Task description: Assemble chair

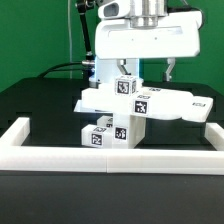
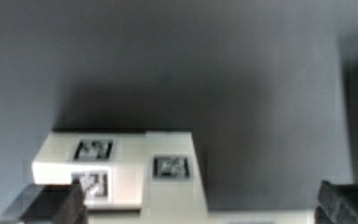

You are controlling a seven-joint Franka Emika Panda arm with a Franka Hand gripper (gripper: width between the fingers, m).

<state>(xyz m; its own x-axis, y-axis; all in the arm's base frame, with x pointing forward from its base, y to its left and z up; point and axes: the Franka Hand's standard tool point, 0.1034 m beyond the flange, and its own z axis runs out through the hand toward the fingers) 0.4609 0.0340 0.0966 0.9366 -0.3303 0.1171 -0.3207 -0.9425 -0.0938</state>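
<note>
Running along the front of the dark counter [image 1: 30, 100], a long white border rail [image 1: 110, 155]; just behind it, the chair [image 1: 125, 105], a blocky stack of tagged white pieces, possibly only loosely seated. Above and slightly behind, the gripper [image 1: 150, 72], jaws spread wide, holding nothing. Risk of clipping the upright tagged block on descent, toppling the stack.

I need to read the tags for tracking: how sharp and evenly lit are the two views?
Exterior view: fairly sharp, tags on the chair pieces readable, white surfaces bright. Wrist view: soft and blurred, the tags on the white block are smeared, and the dark table shades unevenly.
</note>
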